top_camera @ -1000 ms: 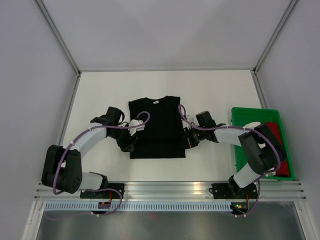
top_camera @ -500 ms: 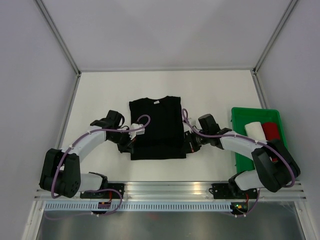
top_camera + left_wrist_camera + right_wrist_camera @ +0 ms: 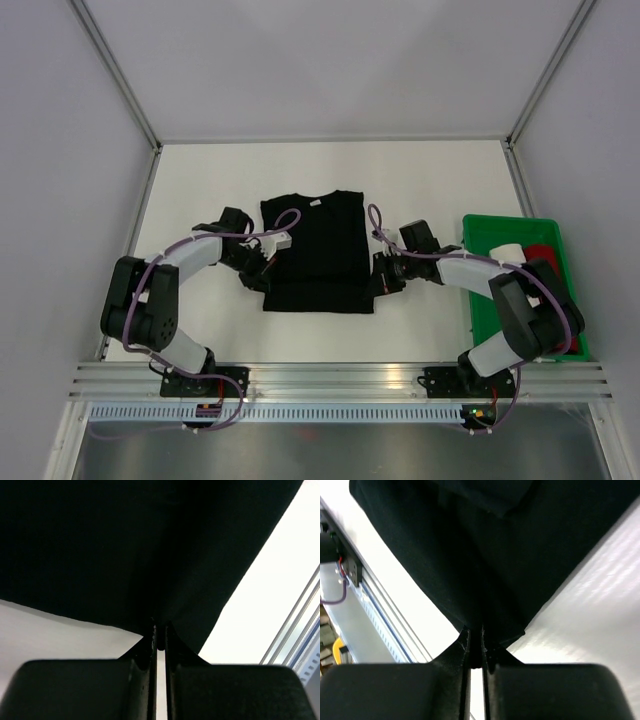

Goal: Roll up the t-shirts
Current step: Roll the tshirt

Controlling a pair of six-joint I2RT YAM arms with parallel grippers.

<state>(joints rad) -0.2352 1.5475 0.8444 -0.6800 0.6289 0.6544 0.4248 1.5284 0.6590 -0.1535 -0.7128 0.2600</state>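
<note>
The black t-shirt [image 3: 316, 252] lies flat in the middle of the white table [image 3: 420, 180], folded into a neat tall rectangle, sleeves tucked in, the collar at the far end with a small white neck label [image 3: 316, 203] showing. The cloth is plain, matte and smooth, with only faint creases.

The left gripper [image 3: 262, 277] sits at the shirt's left edge near the bottom corner, and the left wrist view has its two fingers [image 3: 145, 652] pressed almost together, pinching the black hem right at the tips. Across the way, the right gripper [image 3: 381, 280] is at the shirt's right edge, low down, and its fingers [image 3: 461, 647] are likewise nearly closed on a fold of black fabric, the cloth bunching slightly into the narrow gap.

Off to the right stands a green bin [image 3: 490, 225], well apart from the black shirt, with a white roll [image 3: 506, 249] and a red roll [image 3: 540, 256] lying side by side in it, partly hidden behind the right arm.
</note>
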